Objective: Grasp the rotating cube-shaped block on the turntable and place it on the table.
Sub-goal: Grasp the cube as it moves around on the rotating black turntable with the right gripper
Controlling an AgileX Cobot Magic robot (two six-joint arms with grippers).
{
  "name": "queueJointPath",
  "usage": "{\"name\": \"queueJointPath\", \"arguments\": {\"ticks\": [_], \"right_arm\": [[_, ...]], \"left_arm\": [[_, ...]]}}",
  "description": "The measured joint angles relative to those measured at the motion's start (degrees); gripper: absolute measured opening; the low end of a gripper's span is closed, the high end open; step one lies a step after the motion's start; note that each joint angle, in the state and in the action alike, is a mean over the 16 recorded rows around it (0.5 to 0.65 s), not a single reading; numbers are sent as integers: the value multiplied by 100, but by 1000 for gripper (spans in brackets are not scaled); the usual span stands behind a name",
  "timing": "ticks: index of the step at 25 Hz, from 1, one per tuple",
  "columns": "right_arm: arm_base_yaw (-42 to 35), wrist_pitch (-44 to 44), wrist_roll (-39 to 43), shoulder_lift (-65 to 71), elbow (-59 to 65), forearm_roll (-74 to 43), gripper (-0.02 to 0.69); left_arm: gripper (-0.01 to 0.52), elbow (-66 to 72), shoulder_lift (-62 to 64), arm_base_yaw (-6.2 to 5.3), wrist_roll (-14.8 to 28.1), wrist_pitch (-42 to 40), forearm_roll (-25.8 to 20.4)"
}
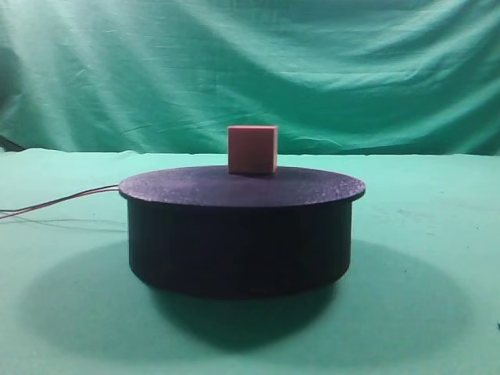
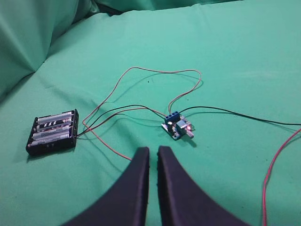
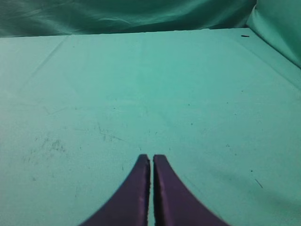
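Note:
The pinkish-salmon cube-shaped block [image 1: 252, 149] stands on the far middle of the black turntable [image 1: 238, 234], which sits on the green cloth table [image 1: 437, 312]. Neither gripper shows in the exterior high view. My left gripper [image 2: 153, 151] is shut and empty above bare green cloth, near a small circuit board. My right gripper [image 3: 151, 159] is shut and empty above bare green cloth [image 3: 150, 94]. The block and turntable are out of both wrist views.
Thin red and black wires [image 1: 62, 201] trail left from the turntable. In the left wrist view a black battery holder [image 2: 52, 132], a small circuit board [image 2: 178, 127], and looping wires [image 2: 155, 71] lie on the cloth.

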Motion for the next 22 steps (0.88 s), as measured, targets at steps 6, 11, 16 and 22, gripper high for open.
{"name": "queueJointPath", "arguments": {"ticks": [6, 11, 16, 22], "right_arm": [[0, 0, 0, 0, 0, 0, 0], [0, -16, 0, 0, 0, 0, 0], [0, -453, 18, 0, 4, 64, 0], [0, -1567, 53, 12, -56, 206, 0]], "left_arm": [[0, 0, 0, 0, 0, 0, 0], [0, 0, 0, 0, 0, 0, 0], [0, 0, 0, 0, 0, 0, 0], [0, 0, 0, 0, 0, 0, 0]]}}
